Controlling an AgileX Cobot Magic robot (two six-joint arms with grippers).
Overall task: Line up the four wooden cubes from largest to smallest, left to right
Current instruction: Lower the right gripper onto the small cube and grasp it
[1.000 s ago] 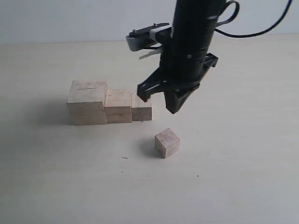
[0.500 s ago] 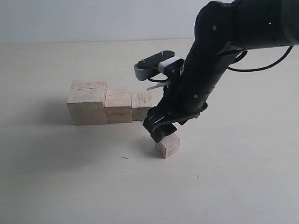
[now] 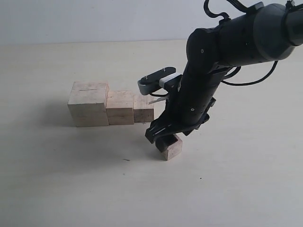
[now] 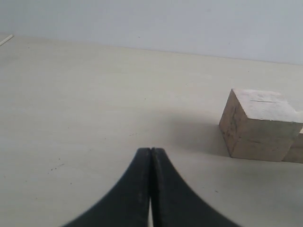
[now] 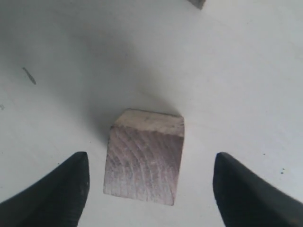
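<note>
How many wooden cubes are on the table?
4. Three touch in a row: largest cube, second cube, third cube. The fourth cube sits apart, nearer the camera, between the fingers of the open right gripper. None seems hidden.

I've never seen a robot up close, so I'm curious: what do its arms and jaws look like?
The right arm is glossy black, built of thick rounded segments, with black cables looping off it and a grey-and-white block at the wrist. The right gripper and left gripper have black jaws, curved and tapering to blunt tips.
</note>
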